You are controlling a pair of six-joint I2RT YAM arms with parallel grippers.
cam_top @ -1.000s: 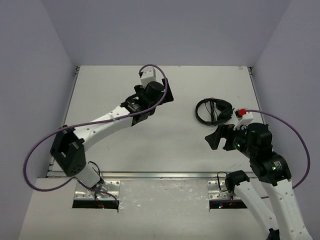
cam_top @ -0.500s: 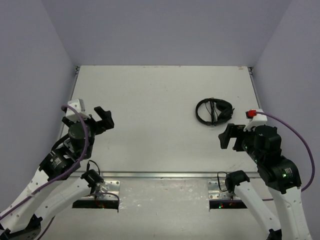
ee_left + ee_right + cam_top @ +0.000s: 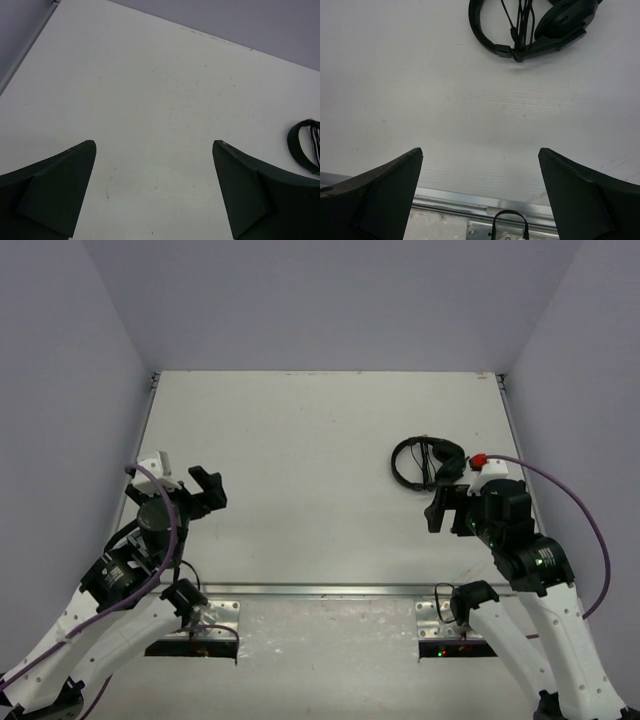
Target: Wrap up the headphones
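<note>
Headphones (image 3: 427, 462) lie flat on the counter (image 3: 300, 430), at about 2 o'clock from its middle. The cable (image 3: 517, 20) is drawn across the headband (image 3: 476, 31) rather than trailing, which I read as the wrap being done or close to it. My right gripper (image 3: 480, 155) hangs just short of them at their 6 o'clock, jaws spread wide, holding and touching nothing. My left gripper (image 3: 153, 145) sits well apart near the counter's 8 o'clock edge, also spread wide and empty. The left looks parked clear while the right is still moving, and the bundle lies undisturbed.
</note>
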